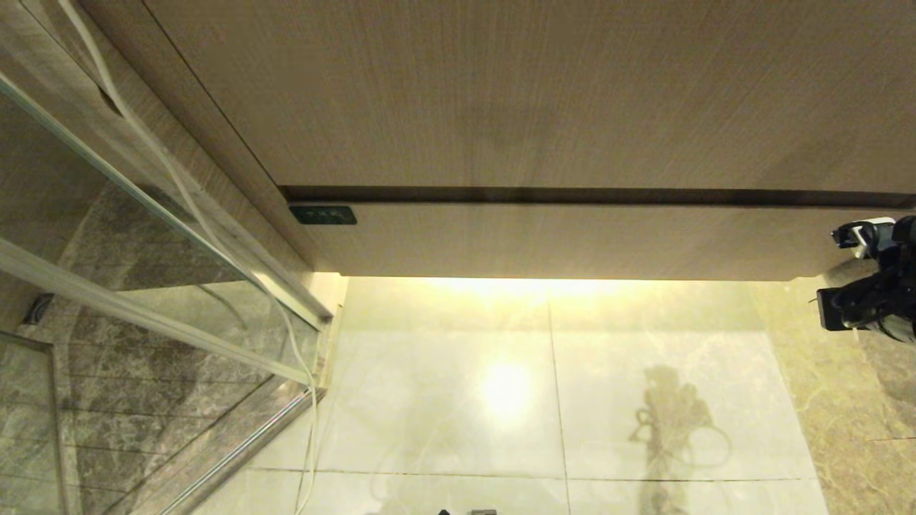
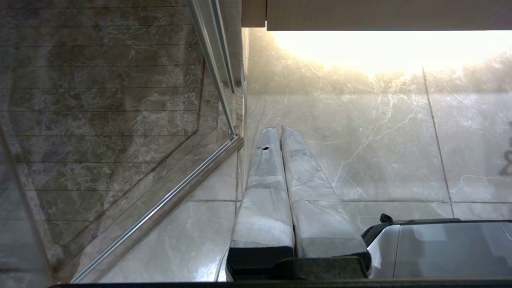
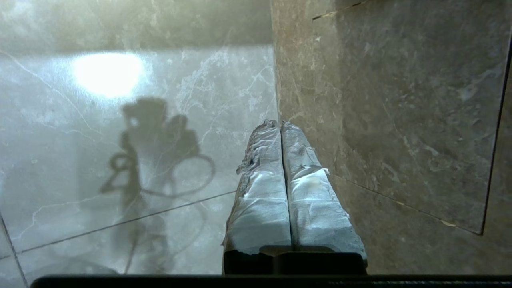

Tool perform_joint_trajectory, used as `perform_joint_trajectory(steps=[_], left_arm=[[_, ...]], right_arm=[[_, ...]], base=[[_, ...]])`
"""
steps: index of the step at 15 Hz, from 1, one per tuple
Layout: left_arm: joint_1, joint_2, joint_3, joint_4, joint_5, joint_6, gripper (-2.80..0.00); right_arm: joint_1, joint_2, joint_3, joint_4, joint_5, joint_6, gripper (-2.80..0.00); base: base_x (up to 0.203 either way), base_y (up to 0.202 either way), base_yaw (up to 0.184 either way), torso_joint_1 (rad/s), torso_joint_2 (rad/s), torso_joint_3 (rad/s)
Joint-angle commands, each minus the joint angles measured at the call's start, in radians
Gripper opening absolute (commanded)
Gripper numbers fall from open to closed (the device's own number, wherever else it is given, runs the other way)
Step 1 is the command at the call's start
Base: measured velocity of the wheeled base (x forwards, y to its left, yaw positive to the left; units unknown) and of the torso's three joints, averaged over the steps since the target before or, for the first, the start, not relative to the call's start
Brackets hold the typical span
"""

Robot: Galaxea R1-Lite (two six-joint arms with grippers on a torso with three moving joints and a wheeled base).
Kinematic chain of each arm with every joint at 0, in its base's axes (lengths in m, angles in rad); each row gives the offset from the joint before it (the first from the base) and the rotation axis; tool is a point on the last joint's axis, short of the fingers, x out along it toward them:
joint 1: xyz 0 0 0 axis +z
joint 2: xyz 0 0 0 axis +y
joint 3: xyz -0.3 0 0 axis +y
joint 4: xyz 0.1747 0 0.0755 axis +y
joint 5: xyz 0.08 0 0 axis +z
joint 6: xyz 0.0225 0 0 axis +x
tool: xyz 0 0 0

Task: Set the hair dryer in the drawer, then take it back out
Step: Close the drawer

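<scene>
The drawer is a wide, shallow wood-grain front, pushed in flush under the taller panel. A small dark label sits at its left end. The hair dryer is out of view. My right arm shows at the far right edge of the head view, level with the drawer's right end. In its wrist view the right gripper is shut and empty, its padded fingers pressed together above the floor. The left gripper is likewise shut and empty, hanging low beside the shower rail.
A glass shower partition with a metal rail stands to the left, and a white cable runs down along it. Glossy pale floor tiles lie before the cabinet; darker marble lies to the right. My own white base sits near the left gripper.
</scene>
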Motion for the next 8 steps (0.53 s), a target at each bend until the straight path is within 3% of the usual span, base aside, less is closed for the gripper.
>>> perform_joint_trajectory(steps=[1,8], left_arm=[[0.0,0.0,0.0,0.0,0.0,0.0,-2.8],[0.0,0.0,0.0,0.0,0.0,0.0,-2.8]], right_arm=[[0.0,-0.016,0.013,0.0,-0.001,-0.003,-2.8],[0.002,-0.17,0.115,0.03,0.007,-0.02,-2.8]], base=[[0.0,0.0,0.0,0.0,0.0,0.0],[0.0,0.0,0.0,0.0,0.0,0.0]])
